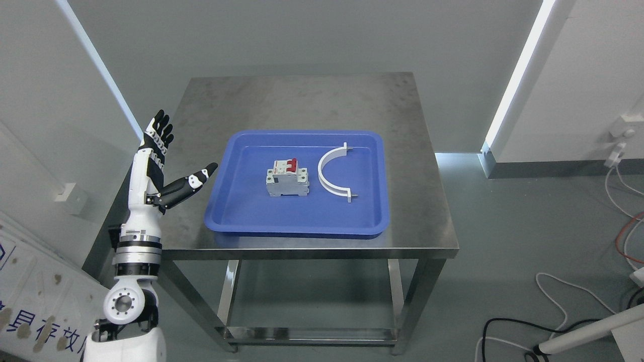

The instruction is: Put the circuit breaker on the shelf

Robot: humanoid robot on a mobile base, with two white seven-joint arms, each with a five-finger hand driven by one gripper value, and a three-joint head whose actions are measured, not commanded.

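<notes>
A grey circuit breaker [287, 178] with red switches stands in the middle of a blue tray [241, 221] on a steel table [302, 100]. My left hand [173, 161] is raised at the table's left edge, left of the tray, fingers spread and thumb pointing toward the tray; it holds nothing and is apart from the breaker. The right arm is out of view. No shelf shows apart from the table's lower frame [307, 334].
A white curved plastic bracket [332, 173] lies in the tray right of the breaker. Cables [553, 306] trail on the floor at the right. A white bar [588, 334] enters at the lower right. Walls stand close on both sides.
</notes>
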